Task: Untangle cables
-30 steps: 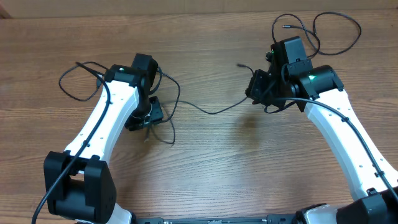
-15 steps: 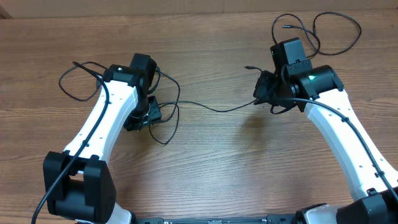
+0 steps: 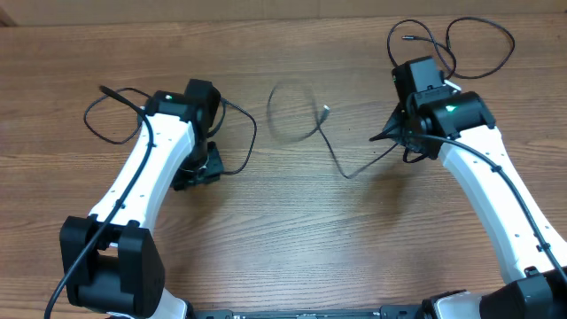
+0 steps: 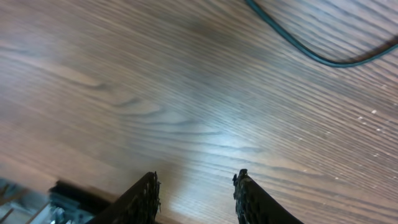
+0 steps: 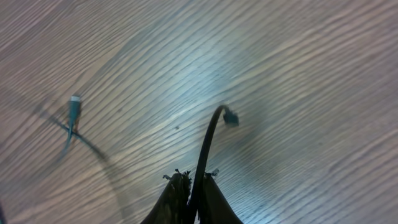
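My right gripper [image 3: 390, 136] is shut on a thin black cable [image 3: 341, 168]. The cable sags to the table and rises to a silvery plug [image 3: 326, 112], with a blurred loop beside it. In the right wrist view the jaws [image 5: 194, 180] pinch this cable [image 5: 208, 140]. Its short end carries a small black plug [image 5: 231, 117], and the silvery plug [image 5: 74, 106] lies at the left. My left gripper [image 3: 199, 168] is open and empty over bare wood, as the left wrist view [image 4: 196, 186] shows. A second black cable [image 3: 252, 133] loops around the left arm and also shows in the left wrist view [image 4: 311, 55].
A third black cable with a small plug [image 3: 406, 38] lies in loops at the table's far right, behind the right arm. The wooden table [image 3: 292, 239] stretches between the two arms.
The cable stretched between both grippers has come free at the left and sprung toward the middle. The right gripper has pulled right with it. The left gripper has shifted slightly left.
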Robot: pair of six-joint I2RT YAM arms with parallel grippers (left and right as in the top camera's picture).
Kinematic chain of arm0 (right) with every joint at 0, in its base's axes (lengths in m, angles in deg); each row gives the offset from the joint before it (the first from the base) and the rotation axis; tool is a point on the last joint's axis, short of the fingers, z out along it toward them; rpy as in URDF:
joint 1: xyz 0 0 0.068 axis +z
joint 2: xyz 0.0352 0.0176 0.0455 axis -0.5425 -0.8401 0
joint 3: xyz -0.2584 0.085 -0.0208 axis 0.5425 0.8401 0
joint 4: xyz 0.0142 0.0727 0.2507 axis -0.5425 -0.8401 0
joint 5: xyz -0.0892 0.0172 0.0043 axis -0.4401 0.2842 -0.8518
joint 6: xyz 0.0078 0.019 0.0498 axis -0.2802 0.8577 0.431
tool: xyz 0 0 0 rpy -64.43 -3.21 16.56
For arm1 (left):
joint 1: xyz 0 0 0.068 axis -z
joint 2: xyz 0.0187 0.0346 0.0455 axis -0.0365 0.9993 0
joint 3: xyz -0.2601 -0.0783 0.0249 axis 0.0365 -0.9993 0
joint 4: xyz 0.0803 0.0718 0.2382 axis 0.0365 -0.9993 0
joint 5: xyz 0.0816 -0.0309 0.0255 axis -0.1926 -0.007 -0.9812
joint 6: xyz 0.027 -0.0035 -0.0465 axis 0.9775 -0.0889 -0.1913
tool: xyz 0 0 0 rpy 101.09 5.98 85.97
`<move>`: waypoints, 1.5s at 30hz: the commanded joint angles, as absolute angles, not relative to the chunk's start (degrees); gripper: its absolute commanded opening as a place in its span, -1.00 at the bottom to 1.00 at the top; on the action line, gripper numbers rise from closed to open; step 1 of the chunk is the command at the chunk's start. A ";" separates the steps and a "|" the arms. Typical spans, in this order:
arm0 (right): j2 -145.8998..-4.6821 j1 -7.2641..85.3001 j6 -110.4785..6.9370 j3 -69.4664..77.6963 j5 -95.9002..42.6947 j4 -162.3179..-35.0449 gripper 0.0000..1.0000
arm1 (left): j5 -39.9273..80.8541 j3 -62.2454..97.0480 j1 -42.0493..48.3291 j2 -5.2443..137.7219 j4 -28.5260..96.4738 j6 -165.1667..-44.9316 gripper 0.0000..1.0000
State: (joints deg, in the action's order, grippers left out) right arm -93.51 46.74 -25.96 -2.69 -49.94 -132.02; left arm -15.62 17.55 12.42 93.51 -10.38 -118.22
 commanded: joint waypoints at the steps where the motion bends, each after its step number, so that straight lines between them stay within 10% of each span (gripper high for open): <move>1: -92.42 45.28 -25.19 -3.76 -50.00 -132.09 -0.85 | -17.09 22.93 10.30 93.90 -11.98 -118.48 -0.14; 11: -92.42 45.04 -25.24 -3.76 -45.80 -133.51 -0.93 | -7.40 24.85 9.75 93.90 -11.28 -114.04 -0.03; 23: -92.46 45.11 -31.29 -3.72 -29.83 -132.59 -0.93 | -3.43 24.83 9.77 93.90 -10.38 -114.00 0.81; 45: -92.77 50.90 -35.49 -3.72 -25.00 -132.29 -0.93 | -3.03 24.83 9.77 93.90 -9.34 -114.04 0.99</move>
State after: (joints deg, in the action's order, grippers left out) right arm -93.51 50.85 -35.42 -2.69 -22.48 -132.40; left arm -3.67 23.72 9.51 93.59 -9.51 -114.72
